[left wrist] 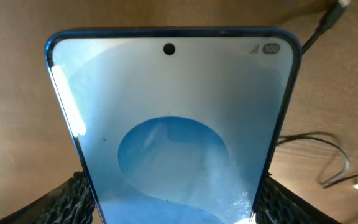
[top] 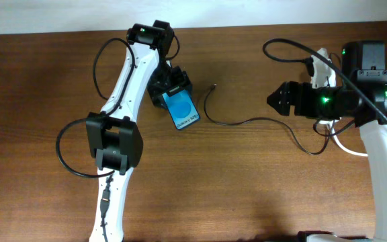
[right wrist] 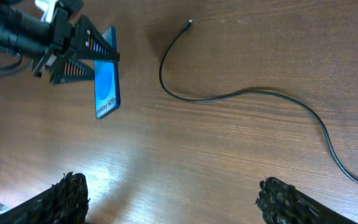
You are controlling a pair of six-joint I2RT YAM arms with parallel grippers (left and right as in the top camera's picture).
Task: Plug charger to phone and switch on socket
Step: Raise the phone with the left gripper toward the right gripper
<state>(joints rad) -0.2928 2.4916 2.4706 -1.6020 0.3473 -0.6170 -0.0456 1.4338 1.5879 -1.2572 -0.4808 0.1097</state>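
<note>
My left gripper (top: 170, 91) is shut on the phone (top: 184, 111), holding it by its long edges, with the blue screen up and the "Galaxy S25" end pointing away from the gripper. In the left wrist view the phone (left wrist: 173, 124) fills the frame between the fingers (left wrist: 173, 208). The charger (top: 247, 122) lies loose on the table, its tip (top: 213, 87) just right of the phone. My right gripper (top: 274, 99) is open and empty above the table, right of the cable (right wrist: 241, 94). The socket (top: 323, 60) is mostly hidden under my right arm.
The thick white cord (top: 347, 146) curves out below the right arm. In the right wrist view the phone (right wrist: 106, 87) and the left gripper (right wrist: 73, 53) are at the upper left, and bare wood lies between my right fingers (right wrist: 179, 199).
</note>
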